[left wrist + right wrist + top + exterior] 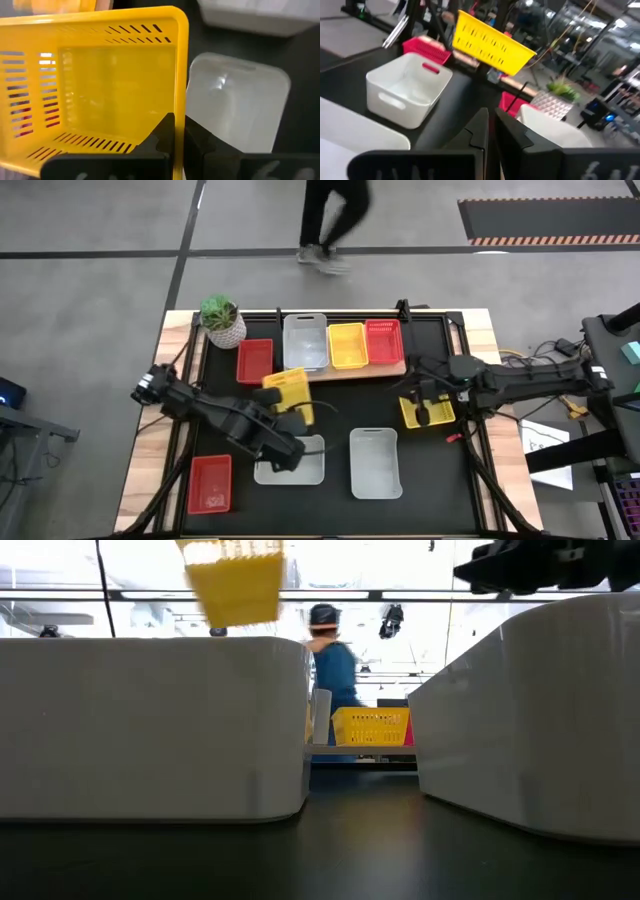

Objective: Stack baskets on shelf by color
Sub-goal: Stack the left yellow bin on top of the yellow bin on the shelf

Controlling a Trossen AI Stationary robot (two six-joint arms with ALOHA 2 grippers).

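It looked like a robotics lab or test hall; the table stood on a bare grey floor marked with dark lines and a striped hazard mat; two dark arms were mounted at its sides, with cables trailing off toward equipment at the right edge; a person walked past behind the table; the low view showed bright overhead lights and metal framing beyond.
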